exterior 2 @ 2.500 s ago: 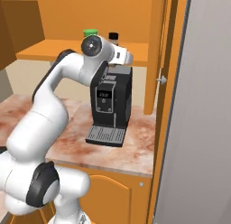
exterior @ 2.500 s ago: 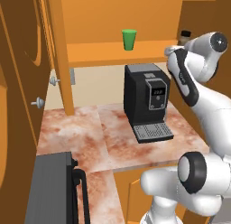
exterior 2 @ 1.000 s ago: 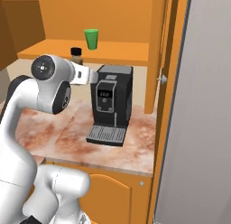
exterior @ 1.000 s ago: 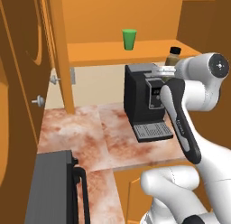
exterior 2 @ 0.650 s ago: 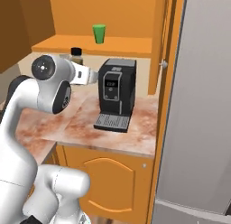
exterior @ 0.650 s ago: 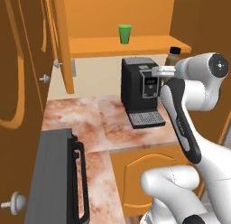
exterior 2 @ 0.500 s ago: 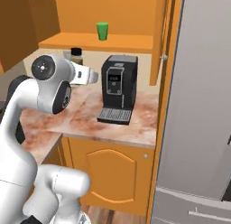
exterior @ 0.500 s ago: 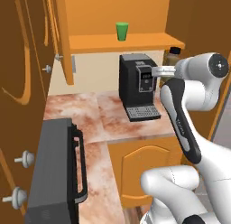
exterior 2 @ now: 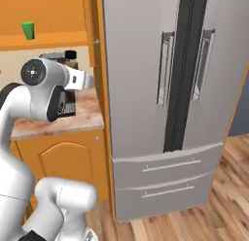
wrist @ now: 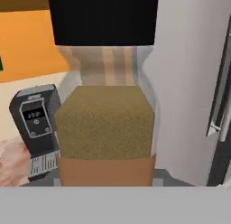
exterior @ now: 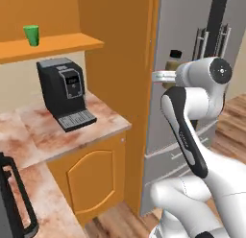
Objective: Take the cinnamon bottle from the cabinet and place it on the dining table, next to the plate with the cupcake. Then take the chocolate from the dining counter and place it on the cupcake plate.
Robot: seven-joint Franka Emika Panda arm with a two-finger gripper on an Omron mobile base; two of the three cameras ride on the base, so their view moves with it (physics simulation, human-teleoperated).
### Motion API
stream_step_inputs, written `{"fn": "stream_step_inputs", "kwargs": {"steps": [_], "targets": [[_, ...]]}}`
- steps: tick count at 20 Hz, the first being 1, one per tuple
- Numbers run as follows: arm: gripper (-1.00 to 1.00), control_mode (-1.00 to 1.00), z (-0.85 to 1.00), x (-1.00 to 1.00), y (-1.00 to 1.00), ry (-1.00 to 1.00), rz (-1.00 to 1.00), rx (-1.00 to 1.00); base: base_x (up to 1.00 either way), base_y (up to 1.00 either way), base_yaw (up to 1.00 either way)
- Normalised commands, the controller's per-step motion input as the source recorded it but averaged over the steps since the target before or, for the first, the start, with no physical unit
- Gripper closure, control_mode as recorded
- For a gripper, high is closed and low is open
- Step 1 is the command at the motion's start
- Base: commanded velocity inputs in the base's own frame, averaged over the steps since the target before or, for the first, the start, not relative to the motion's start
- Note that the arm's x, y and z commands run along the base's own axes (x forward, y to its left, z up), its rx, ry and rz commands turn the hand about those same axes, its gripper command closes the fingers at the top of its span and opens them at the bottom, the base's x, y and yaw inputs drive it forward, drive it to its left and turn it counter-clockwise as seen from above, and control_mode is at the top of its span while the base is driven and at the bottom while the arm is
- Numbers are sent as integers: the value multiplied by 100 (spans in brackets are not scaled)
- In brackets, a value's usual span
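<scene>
Jaws of the gripper [exterior: 166, 77] are closed tight on the cinnamon bottle [exterior: 174, 59], holding it up in the air beside the grey fridge [exterior 2: 165, 89]. Up close, the cinnamon bottle [wrist: 105, 123] stands straight, black cap on top. The arm is bent high, hand pointing sideways past the coffee machine [exterior: 65, 92]

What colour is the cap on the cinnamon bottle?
Black, clearest in the hand view: the cinnamon bottle has a black cap.
</scene>
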Motion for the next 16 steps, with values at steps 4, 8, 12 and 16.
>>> {"fn": "stream_step_inputs", "kwargs": {"steps": [4, 8, 12, 16], "targets": [[100, 100, 0, 0, 0, 0, 0, 0, 0, 1, -100], [100, 100, 0, 0, 0, 0, 0, 0, 0, 1, -100], [100, 100, 0, 0, 0, 0, 0, 0, 0, 1, -100], [100, 100, 0, 0, 0, 0, 0, 0, 0, 1, -100]]}}
